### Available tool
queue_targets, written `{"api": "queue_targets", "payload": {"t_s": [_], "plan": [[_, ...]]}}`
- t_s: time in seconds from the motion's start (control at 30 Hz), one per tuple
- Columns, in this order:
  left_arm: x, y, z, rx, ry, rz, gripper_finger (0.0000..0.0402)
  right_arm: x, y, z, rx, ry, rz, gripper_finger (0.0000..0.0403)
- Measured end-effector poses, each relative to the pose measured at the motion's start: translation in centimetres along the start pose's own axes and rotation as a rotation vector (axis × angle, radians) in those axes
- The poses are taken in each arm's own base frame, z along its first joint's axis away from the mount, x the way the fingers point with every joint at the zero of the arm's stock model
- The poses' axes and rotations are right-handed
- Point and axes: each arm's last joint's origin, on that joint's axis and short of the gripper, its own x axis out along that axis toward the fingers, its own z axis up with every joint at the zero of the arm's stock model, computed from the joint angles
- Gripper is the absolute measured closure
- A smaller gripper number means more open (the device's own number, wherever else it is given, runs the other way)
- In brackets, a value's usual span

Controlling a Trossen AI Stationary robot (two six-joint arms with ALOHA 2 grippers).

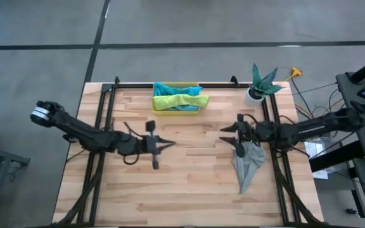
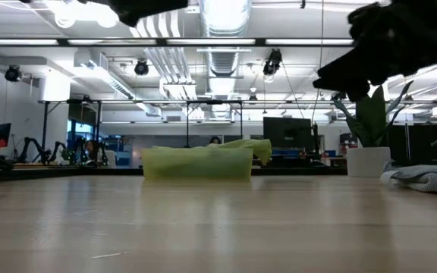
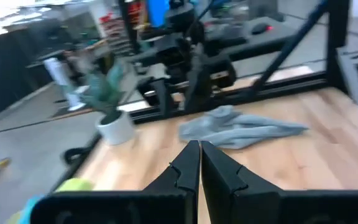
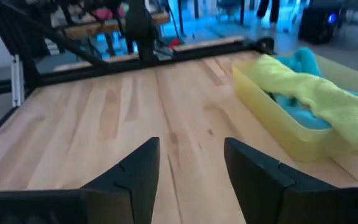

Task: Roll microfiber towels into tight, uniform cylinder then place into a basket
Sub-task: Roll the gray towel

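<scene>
We find no text, label, brand, number or sign that we can read in any of the views; whatever marks the room behind the table may carry are too blurred for us to tell
</scene>
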Motion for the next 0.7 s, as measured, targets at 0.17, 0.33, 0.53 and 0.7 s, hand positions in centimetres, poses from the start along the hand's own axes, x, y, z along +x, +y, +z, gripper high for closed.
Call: {"api": "queue_targets", "payload": {"t_s": [0.17, 0.33, 0.53, 0.7], "plan": [[2.6, -1.4, -0.3, 0.007, 0.014, -0.026, 0.0402, -0.4, 1.5, -2.7, -0.029, -0.003, 0.030, 0.0227], [5.3, -3.0, -0.3, -0.015, 0.030, -0.034, 0.0402, -0.2, 2.9, -4.0, -0.027, 0.049, 0.039, 0.0227], [8.2, -4.5, 0.0, -0.030, 0.043, -0.036, 0.0402, 1.8, 4.7, -2.8, -0.096, 0.072, 0.019, 0.0227], [9.3, -5.0, 0.8, -0.038, 0.037, -0.035, 0.0402, 3.9, 5.4, 1.0, -0.118, 0.178, -0.130, 0.0229]]}}
